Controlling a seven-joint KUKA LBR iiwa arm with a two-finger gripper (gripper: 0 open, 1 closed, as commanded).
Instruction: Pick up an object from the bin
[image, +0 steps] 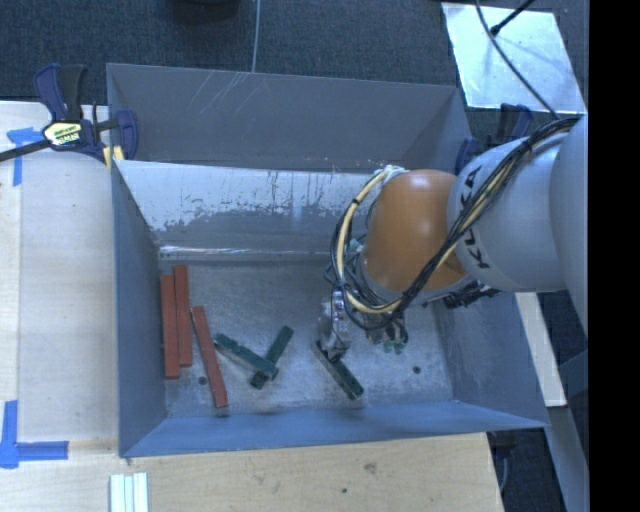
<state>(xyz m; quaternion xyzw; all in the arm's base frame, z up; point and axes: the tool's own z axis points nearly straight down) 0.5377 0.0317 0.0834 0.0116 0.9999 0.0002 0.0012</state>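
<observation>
My arm (525, 215) reaches in from the right, its orange-covered wrist (410, 230) bent downward, the tool (333, 338) low over one end of a dark green bar (346, 381) near the bin's (300, 205) front wall. I cannot tell whether the tool is apart or together

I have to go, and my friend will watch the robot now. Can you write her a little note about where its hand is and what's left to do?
Gripper: low in the right half of the bin, at the upper end of a dark green bar that lies flat on the floor.
Other things: two dark green pieces crossed mid-floor and three reddish-brown sticks along the left.
Done: the gripper is down at the bar, but nothing is lifted.
Left: grip one thing, probably that bar, and lift it out.
</observation>
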